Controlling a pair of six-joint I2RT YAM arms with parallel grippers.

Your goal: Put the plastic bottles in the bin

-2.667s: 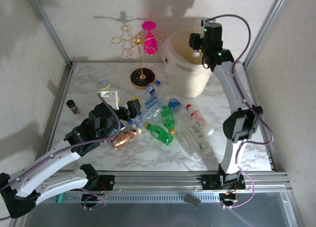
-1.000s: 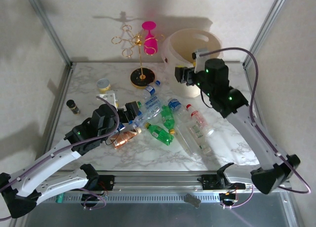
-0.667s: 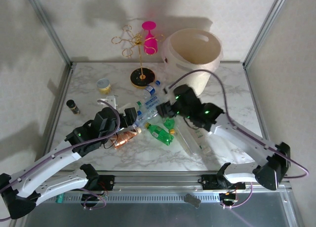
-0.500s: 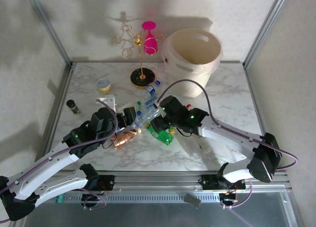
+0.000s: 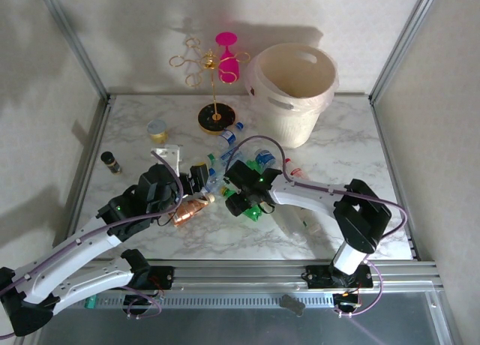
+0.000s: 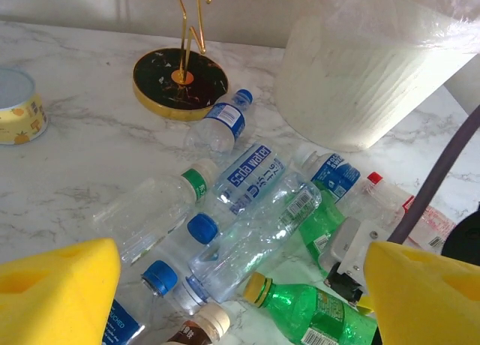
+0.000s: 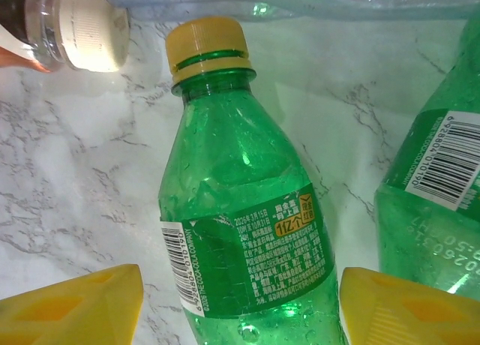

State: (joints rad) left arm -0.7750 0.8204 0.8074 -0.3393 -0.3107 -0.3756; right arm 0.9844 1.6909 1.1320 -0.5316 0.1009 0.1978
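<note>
White marble-patterned tabletop [image 5: 356, 144] between pale walls [image 5: 112, 30], grey metal posts [image 5: 73, 41] at the far corners

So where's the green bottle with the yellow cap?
In the right wrist view, the green bottle lies between the right tool's open fingers, a white-capped bottle beside its cap.

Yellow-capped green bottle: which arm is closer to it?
Right. The right arm has its open jaws straddling the yellow-capped bottle. The left arm holds its open jaws apart from it, past its cap end, over the clear bottles.
</note>
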